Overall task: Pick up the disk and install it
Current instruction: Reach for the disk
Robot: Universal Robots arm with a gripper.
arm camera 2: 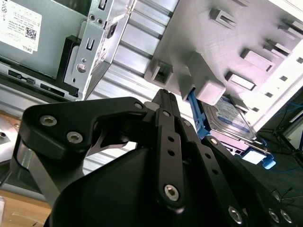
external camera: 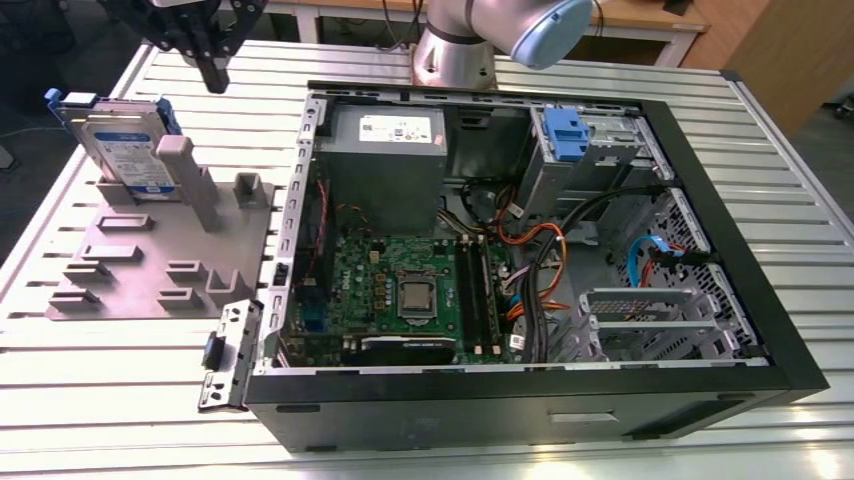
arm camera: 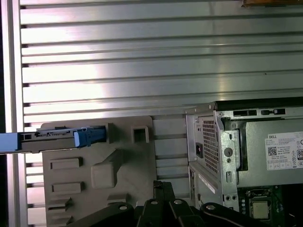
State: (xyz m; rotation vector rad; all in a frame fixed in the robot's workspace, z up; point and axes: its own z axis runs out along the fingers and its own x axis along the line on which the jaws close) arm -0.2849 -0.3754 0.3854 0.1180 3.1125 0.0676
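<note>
The slatted metal surface (external camera: 120, 400) carries an open computer case (external camera: 534, 405), which lies just beside the grey stand (external camera: 134, 265), on the exterior view's right of it. The disk (external camera: 124, 150) stands on edge in a slot at one end of the stand, its blue bracket around it. The claw (external camera: 214, 78) hangs above the stand, near the disk but apart from it, fingers pressed narrow together on nothing.

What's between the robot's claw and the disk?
Part of the grey holder, with one blocky post, lies between the gripper and the disk, in the first wrist view.
</note>
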